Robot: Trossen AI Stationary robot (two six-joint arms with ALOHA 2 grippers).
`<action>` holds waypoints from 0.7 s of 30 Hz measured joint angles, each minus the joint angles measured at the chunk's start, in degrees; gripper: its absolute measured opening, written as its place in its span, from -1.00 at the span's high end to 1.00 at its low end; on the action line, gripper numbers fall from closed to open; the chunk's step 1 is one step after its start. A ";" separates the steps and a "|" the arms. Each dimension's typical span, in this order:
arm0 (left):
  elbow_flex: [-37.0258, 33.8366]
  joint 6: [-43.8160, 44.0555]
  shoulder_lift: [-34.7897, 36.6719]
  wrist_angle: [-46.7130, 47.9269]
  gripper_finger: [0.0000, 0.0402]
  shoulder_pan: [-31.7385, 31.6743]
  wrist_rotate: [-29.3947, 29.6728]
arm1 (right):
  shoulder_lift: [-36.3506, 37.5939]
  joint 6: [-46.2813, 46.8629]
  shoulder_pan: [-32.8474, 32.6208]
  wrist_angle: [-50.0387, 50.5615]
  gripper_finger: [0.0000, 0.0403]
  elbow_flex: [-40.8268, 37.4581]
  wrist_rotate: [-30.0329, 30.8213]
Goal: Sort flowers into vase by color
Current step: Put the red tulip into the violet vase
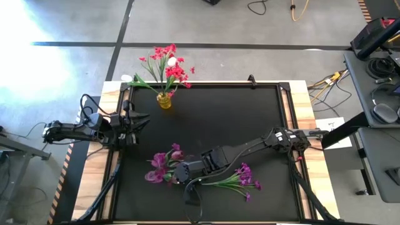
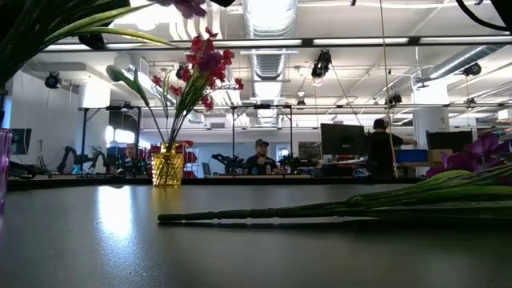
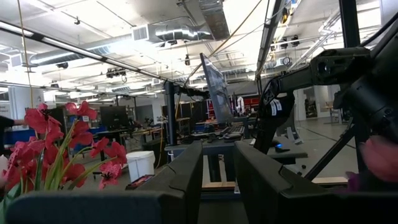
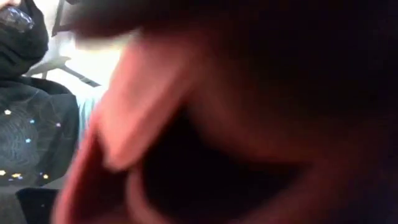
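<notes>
A yellow vase (image 1: 164,100) (image 2: 167,170) stands at the far left of the black mat. It holds red-pink flowers (image 1: 169,62) (image 3: 62,137) and two white buds (image 1: 171,62). A bunch of purple flowers (image 1: 161,165) stands near the front centre. My right gripper (image 1: 179,173) hangs open right beside these blooms, and a blurred pink petal (image 4: 186,124) fills its wrist view. Another purple sprig (image 1: 240,178) (image 2: 320,210) lies flat on the mat under the right arm. My left gripper (image 1: 142,119) (image 3: 219,180) waits at the left edge with nothing in its narrow gap. My right gripper is close against the purple flowers' blooms (image 1: 172,169), coming slantwise down from the table's right. The arm and the petals hide its fingertips, so I cannot tell whether it touches them.
A purple glass object (image 2: 2,168) shows at the left edge of the low view, with green leaves (image 2: 48,24) arching above it. The black mat (image 1: 250,125) has free room at its centre and far right. Cables (image 1: 325,81) lie off the table's right side. People (image 2: 261,156) sit in the room beyond.
</notes>
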State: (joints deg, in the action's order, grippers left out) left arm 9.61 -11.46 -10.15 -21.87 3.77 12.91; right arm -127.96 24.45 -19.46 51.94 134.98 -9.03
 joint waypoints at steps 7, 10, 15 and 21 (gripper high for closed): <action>0.00 0.02 0.01 0.02 0.61 -0.01 0.02 | 0.00 -4.86 0.00 -0.15 -0.63 0.00 0.33; 0.00 0.02 0.00 0.02 0.61 -0.02 0.02 | 0.00 -9.31 -0.02 -0.13 -0.63 0.00 1.76; 0.00 0.02 0.00 0.04 0.61 -0.02 0.02 | 0.00 -13.15 -0.02 -0.06 -0.61 0.00 1.70; 0.00 0.20 0.00 0.05 0.61 -0.02 0.02 | 0.00 -12.16 -0.02 0.53 -0.30 0.02 1.39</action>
State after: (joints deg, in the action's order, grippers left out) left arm 9.61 -11.27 -10.15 -21.82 3.75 12.93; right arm -127.96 12.30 -19.49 52.47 134.99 -7.64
